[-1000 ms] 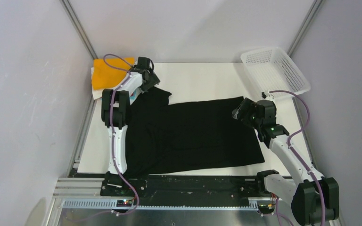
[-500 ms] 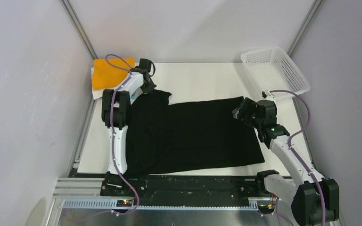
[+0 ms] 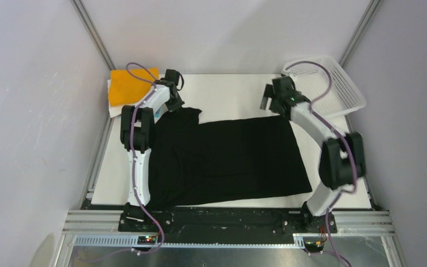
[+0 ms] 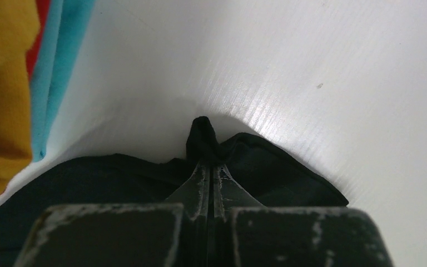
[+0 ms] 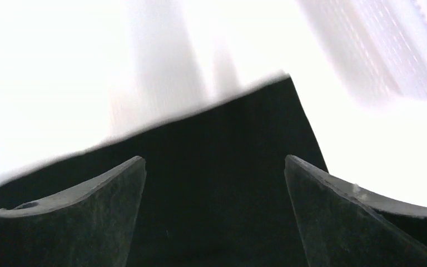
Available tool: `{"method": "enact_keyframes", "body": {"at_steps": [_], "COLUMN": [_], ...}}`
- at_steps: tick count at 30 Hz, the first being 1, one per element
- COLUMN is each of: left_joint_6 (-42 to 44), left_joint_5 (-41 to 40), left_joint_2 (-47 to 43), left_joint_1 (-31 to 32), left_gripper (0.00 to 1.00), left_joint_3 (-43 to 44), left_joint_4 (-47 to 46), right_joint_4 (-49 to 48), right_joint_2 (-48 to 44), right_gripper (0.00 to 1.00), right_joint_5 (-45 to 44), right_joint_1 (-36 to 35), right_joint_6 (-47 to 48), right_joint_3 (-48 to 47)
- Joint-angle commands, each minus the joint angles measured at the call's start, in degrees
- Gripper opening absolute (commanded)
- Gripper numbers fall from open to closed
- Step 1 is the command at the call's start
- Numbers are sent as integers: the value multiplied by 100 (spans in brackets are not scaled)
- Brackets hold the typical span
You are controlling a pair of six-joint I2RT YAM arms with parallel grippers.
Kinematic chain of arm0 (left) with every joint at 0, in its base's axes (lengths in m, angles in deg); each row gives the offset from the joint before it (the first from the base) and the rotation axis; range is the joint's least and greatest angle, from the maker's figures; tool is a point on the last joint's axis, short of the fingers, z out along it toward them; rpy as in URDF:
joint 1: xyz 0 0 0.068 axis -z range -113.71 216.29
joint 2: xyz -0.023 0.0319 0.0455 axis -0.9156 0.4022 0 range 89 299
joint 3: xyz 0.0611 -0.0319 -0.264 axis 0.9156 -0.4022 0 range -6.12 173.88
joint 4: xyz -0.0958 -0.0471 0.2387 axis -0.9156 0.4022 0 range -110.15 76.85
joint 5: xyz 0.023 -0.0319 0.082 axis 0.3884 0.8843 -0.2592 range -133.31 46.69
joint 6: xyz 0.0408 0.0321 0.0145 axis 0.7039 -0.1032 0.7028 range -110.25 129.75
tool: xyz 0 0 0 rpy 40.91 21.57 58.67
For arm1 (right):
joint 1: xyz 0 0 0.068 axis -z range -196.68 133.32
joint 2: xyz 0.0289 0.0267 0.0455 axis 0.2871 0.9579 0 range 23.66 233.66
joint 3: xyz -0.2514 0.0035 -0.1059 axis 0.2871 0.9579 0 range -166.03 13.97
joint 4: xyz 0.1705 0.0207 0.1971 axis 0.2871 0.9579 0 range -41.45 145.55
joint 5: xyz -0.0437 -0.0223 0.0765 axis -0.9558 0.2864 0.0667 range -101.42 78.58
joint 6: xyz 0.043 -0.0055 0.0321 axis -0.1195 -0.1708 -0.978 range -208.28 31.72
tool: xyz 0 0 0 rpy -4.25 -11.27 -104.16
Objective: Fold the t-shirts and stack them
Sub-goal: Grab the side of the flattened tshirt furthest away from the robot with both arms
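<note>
Two claws work at the far edge of a plain black short-sleeved t-shirt [image 3: 228,156] that lies spread flat on the white bench [image 3: 228,89]. The left claw [image 3: 174,105] is clamped together on a small peak of the black cloth [image 4: 203,133]. The pinched point is at the shirt's far sleeve corner, and the rest of the shirt spreads away behind and to the right of this claw. The shirt's long axis runs from the left claw across toward the right claw [image 3: 267,103]. The straight hem sits on the right claw's side. The sleeve end is on the left claw's side, and the collar probably is too, though black on black hides it.

The right claw hangs with its jaws wide apart and nothing between them. In its own wrist view [image 5: 214,161] the shirt's far hem corner [image 5: 278,94] lies directly below and ahead of the fingertips.

Just left of the left claw sits a stack of folded shirts, with orange [image 3: 127,86] on top and red [image 4: 43,22] and light-blue [image 4: 55,72] edges beneath. A white plastic mesh basket [image 3: 333,83] stands just right of the right claw.
</note>
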Motion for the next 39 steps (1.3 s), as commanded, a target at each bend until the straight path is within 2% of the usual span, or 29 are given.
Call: {"method": "enact_keyframes", "body": {"at_steps": [1,5,10,20,27,31,32,34,36,39], "left_joint_6": [201,217,221,262,283,285,290,303,328,354], "left_joint_5": [-124,-112,-71,-49,-103,-120,-125,-136,-132,-162], "left_joint_2": [-54,-73,-106,-183,-273,-381,-424,-486,-534,-613], "left_joint_1": [30,35,39,57,57,64,65,72,79,90], "left_gripper": [0,0,0,0,0,0,0,0,0,0], "left_joint_3": [162,186,198,197,52,29,21,-17,-54,-126], "left_joint_4": [148,142,139,135,138,137,138,138,139,138], "right_joint_4": [1259,1841,2593,2695,2830,2736,2713,2642,2577,2499], "right_joint_2": [1670,2782,3617,3601,3559,3386,3364,3326,3321,3404], "right_gripper": [99,100,100,100,83,66,56,44,37,33], "right_joint_5": [-890,-877,-1323,-1406,-1235,-1171,-1156,-1105,-1070,-990], "right_joint_1": [-54,76,141,383,469,473,478,482,484,485], "right_joint_6": [200,56,-36,-251,-487,-610,-622,-671,-712,-746], "right_joint_3": [-1705,-3012,-3970,-3374,-3168,-2938,-2913,-2871,-2873,-2947]}}
